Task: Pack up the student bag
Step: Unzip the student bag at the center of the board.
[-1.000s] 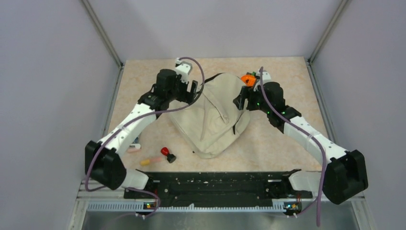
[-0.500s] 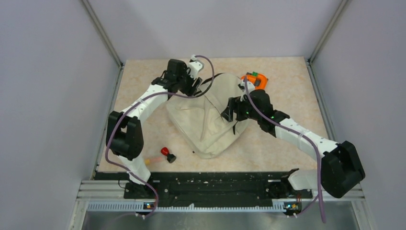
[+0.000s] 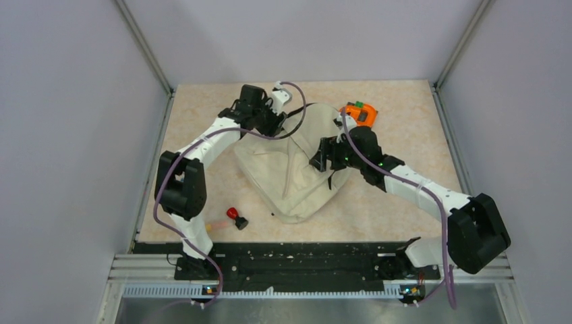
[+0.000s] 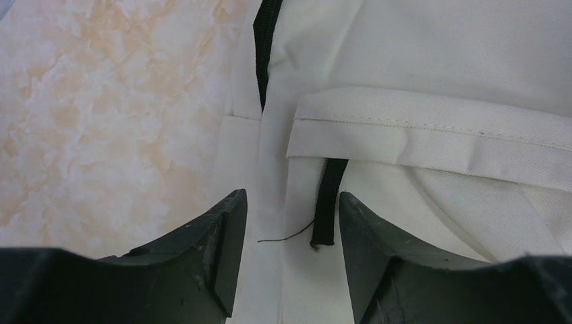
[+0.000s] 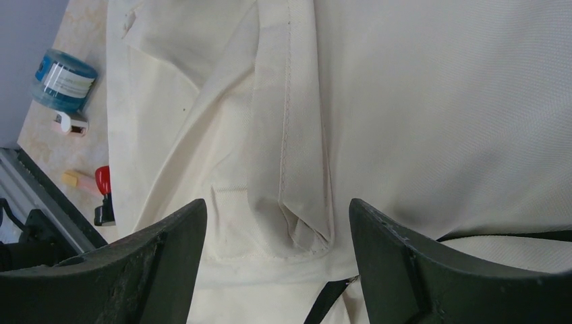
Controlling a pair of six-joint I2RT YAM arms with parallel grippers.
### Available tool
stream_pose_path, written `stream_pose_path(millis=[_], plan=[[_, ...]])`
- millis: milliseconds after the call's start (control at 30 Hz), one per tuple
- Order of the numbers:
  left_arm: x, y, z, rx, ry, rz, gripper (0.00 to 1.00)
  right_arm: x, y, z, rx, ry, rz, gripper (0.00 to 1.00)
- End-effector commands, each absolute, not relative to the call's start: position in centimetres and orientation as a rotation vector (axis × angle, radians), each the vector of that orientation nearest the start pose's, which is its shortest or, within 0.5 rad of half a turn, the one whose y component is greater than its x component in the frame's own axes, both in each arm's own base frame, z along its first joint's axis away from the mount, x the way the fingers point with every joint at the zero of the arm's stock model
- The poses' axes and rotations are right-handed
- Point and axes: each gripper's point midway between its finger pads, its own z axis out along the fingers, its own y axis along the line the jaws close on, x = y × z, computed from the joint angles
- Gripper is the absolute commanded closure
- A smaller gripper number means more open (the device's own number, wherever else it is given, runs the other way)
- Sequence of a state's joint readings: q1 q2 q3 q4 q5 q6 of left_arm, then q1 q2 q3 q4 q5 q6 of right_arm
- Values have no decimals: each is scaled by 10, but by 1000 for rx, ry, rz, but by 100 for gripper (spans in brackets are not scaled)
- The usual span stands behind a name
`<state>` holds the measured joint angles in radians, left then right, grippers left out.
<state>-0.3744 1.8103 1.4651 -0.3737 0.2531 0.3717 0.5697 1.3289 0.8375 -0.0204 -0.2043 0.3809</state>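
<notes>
The student bag [image 3: 297, 169], a big cream fabric backpack, lies flat in the middle of the table. My left gripper [image 3: 275, 125] is low over its far left edge. Its jaws stand apart in the left wrist view [image 4: 291, 196], with a loose black strap end [image 4: 327, 209] lying between them, nearer the right finger, and a black zipper line [image 4: 264, 40] ahead. My right gripper [image 3: 317, 156] hovers over the bag's right half. It is open [image 5: 278, 202], with a folded beige strap [image 5: 297, 148] lying in the gap, ungripped.
An orange object [image 3: 359, 113] sits behind the bag at the back right. A red and black item [image 3: 235, 216] and a pale stick [image 3: 214, 225] lie near the front left. A blue-capped container [image 5: 62, 81] and a small white piece [image 5: 69, 123] show at the left table edge.
The left arm swung right onto the bag's far left edge and its jaws narrowed. The right arm slid left and nearer over the bag, uncovering more of the orange object.
</notes>
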Motion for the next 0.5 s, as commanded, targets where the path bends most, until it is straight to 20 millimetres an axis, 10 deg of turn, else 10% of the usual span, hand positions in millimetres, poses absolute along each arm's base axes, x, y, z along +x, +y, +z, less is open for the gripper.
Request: stream_pose_path(millis=[0,467], plan=[[458,-219,159,994,2032,-309,45,307,264,160,-339,2103,811,25],[450,-222,162,1009,2045,-239,83,306,262,152,-332,2121,794,25]])
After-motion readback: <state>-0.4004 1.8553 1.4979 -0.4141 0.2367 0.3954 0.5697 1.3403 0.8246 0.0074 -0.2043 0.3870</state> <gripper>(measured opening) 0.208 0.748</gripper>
